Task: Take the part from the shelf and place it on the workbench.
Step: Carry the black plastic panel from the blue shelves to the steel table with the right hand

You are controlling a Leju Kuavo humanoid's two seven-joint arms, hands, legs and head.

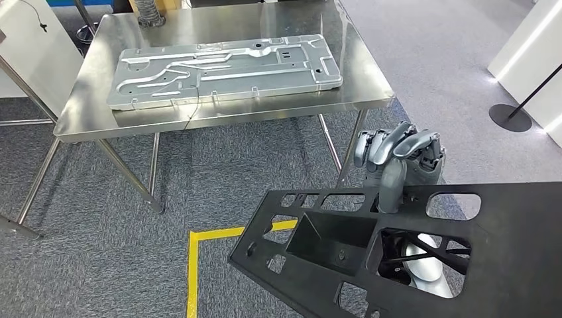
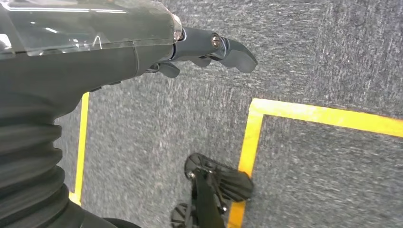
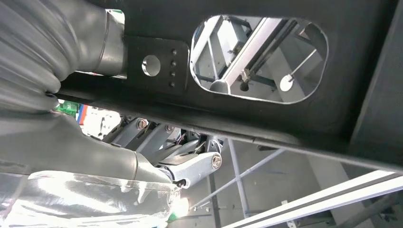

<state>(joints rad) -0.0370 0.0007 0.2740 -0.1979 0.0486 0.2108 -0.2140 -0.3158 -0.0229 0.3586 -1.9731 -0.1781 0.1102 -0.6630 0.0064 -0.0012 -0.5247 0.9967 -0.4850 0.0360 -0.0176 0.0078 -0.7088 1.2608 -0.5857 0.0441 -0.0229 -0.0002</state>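
One flat black panel with many cut-out openings [image 1: 397,245] fills the lower right of our head view, and our right hand [image 1: 397,162] grips its far edge, fingers curled over the top and thumb running down the face. Through a cut-out we see part of our silver forearm [image 1: 424,268] beneath it. The panel hangs over grey carpet [image 1: 132,232] with a yellow floor line [image 1: 193,265], well apart from the stainless steel workbench [image 1: 86,112] in the upper half of the frame. On that bench lies a long stamped silver metal plate [image 1: 225,71].

In our left wrist view the left hand [image 2: 209,50] sits at the upper middle of the frame over carpet [image 2: 332,47] and yellow lines [image 2: 323,114], holding nothing; its fingers are open.

Our right wrist view adds the panel's underside [image 3: 285,118], spanning the upper frame with an oval opening, and the right hand's fingers [image 3: 190,166] pressed against its edge below.
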